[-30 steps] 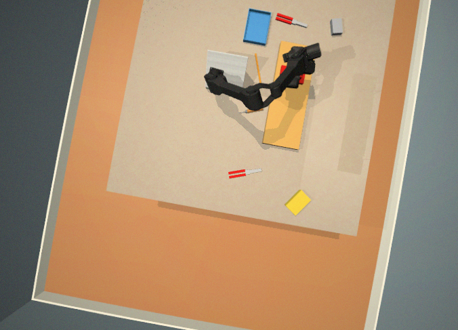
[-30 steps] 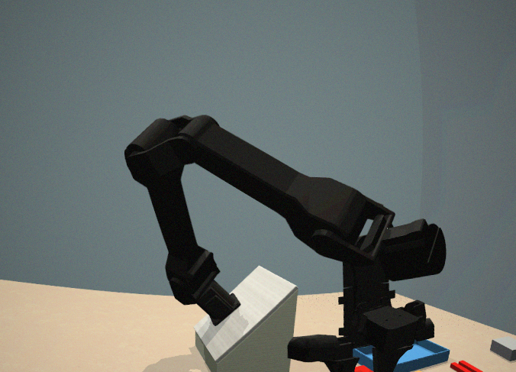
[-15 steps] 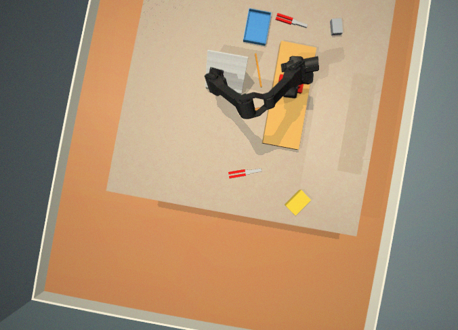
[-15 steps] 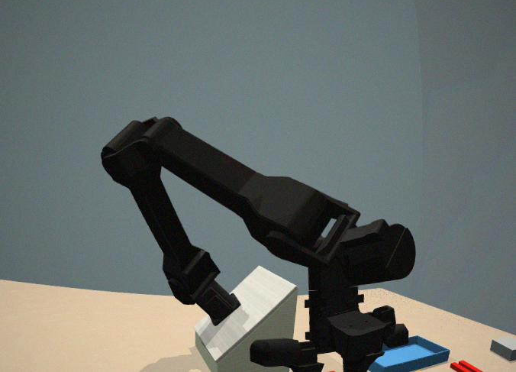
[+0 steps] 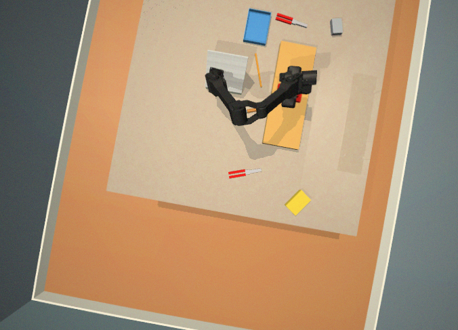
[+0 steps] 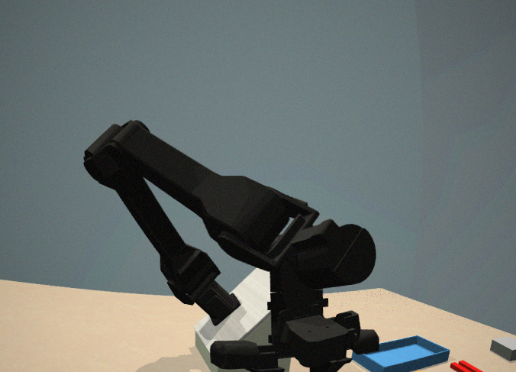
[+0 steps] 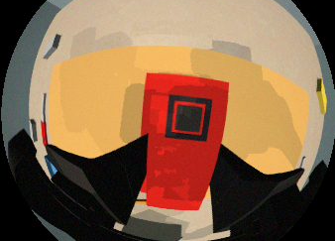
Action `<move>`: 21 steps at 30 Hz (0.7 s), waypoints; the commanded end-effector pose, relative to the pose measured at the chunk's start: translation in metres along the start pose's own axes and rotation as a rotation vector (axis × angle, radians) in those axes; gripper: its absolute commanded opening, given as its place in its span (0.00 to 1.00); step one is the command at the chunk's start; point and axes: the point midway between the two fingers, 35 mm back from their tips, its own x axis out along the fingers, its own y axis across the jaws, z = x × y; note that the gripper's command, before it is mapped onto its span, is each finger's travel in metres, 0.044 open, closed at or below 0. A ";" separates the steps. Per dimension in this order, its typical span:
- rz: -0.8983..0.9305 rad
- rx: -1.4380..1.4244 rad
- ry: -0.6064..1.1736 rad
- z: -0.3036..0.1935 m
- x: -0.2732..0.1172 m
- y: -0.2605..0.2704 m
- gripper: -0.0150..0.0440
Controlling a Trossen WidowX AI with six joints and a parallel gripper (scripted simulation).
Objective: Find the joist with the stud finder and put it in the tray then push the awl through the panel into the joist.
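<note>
My gripper (image 5: 289, 92) (image 7: 181, 139) is shut on the red stud finder (image 5: 299, 97) (image 7: 173, 180), over the middle of the orange-yellow floor panel (image 5: 283, 133) (image 7: 89, 113). The finder's square window shows dark inside a red outline. Whether its underside touches the panel cannot be told. The blue tray (image 5: 257, 27) (image 6: 402, 354) (image 7: 51, 167) is beyond the panel's far end, with nothing in it. The awl's orange handle (image 5: 252, 110) shows beside the panel in the top view; the arm hides the rest. No hole shows in the visible panel; the joist is hidden.
A thin orange stick (image 5: 258, 70) lies between the panel and the pale sloped block (image 5: 235, 65) (image 6: 258, 292) at the arm's base. Red-handled tools lie near the tray (image 5: 257, 12) and toward the front. Grey blocks (image 5: 336, 26) (image 6: 504, 347) and a yellow block (image 5: 297, 202) stand farther out.
</note>
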 end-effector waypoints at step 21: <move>-0.007 0.001 0.001 -0.001 0.000 -0.074 0.25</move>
